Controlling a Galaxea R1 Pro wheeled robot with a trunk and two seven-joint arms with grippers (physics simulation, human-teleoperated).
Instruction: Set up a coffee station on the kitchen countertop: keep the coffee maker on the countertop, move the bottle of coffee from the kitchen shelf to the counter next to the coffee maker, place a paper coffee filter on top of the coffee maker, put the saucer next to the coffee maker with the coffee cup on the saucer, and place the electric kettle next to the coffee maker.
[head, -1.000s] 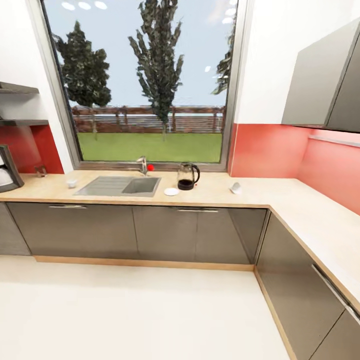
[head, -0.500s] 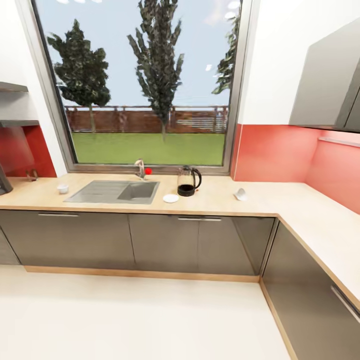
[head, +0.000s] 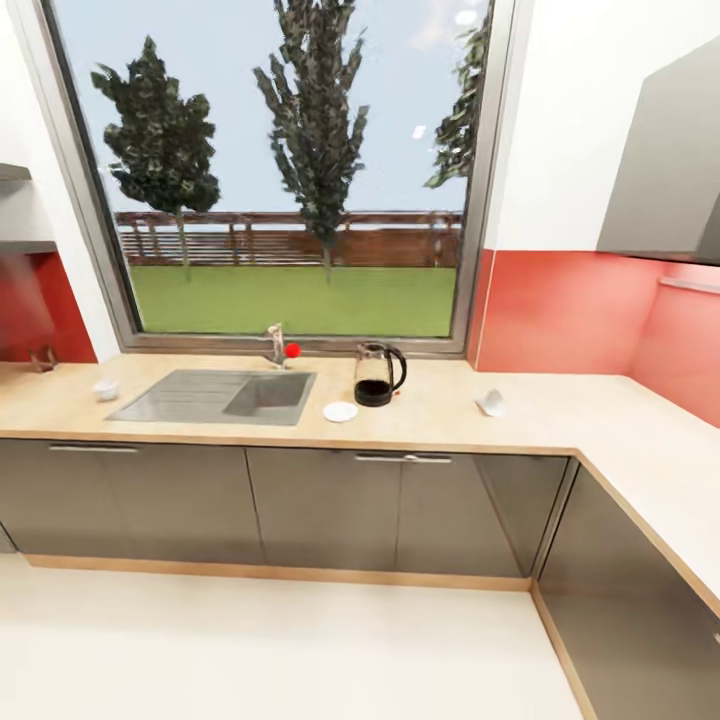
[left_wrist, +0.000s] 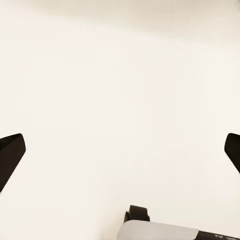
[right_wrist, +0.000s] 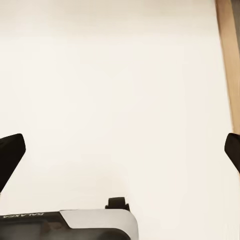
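While both arms pointed down at the pale floor (left_wrist: 120, 100), the left gripper (left_wrist: 120, 150) had its fingers (left_wrist: 11, 152) spread wide, nothing between them; same for the right gripper (right_wrist: 120, 150), fingertips (right_wrist: 10, 154) far apart and empty, with a wood-coloured plinth strip (right_wrist: 228, 65) running along one edge of its wrist view. Head view, landmark = the sink (head: 215, 396) set into the kitchen countertop (head: 560, 410): the electric kettle (head: 377, 374) stood upright to the right of the sink, just past its corner, handle to the right. The saucer (head: 340, 411) lay flat just beside the sink's right front corner, in front of and left of the kettle, apart from it. The coffee cup (head: 105, 388) sat left of the sink, near its left edge. The paper coffee filter (head: 491, 402) lay well right of the sink, beyond the kettle. A tap (head: 275, 345) with a red knob (head: 292, 350) stood behind the sink under the window (head: 280, 170). Grey cabinet doors (head: 320, 505) ran below the counter.
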